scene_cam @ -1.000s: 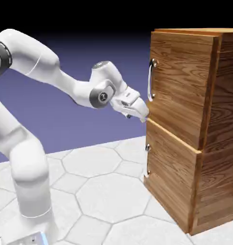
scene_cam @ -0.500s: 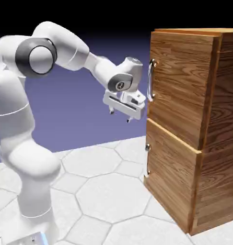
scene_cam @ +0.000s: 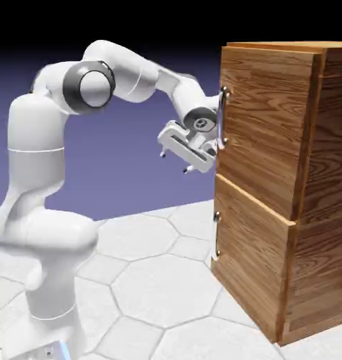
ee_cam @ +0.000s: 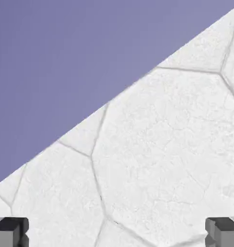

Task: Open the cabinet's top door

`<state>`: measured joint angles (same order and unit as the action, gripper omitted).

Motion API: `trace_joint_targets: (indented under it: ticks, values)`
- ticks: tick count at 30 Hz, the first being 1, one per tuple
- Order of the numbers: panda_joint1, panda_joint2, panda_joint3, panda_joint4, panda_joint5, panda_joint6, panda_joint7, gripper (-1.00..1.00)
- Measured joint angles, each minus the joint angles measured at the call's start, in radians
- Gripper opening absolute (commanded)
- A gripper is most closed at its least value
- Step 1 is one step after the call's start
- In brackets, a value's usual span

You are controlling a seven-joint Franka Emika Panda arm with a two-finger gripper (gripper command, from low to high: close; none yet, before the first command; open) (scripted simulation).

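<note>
The hand point(scene_cam: 175, 161) hangs with its jaws wide apart and nothing between them, pointing down at the tiled floor point(scene_cam: 153, 281), just beside the long silver handle point(scene_cam: 219, 118) of the top door point(scene_cam: 265, 126) on the wooden cabinet point(scene_cam: 307, 267), which stands shut.
</note>
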<state>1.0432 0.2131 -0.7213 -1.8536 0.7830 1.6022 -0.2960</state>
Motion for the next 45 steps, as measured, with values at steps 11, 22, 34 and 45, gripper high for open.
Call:
trace_joint_targets:
  ticks: [11, 22, 34, 45]
  values:
    - [0.290, 0.332, -0.399, -0.027, 0.352, -0.011, -0.142, 0.00]
    - [0.578, 0.684, -0.797, -0.100, 0.724, 0.024, -0.245, 0.00]
    - [0.837, 1.098, -1.183, -0.317, 1.140, 0.210, -0.233, 0.00]
    - [1.026, 1.497, -1.462, -0.674, 1.495, 0.555, -0.080, 0.00]
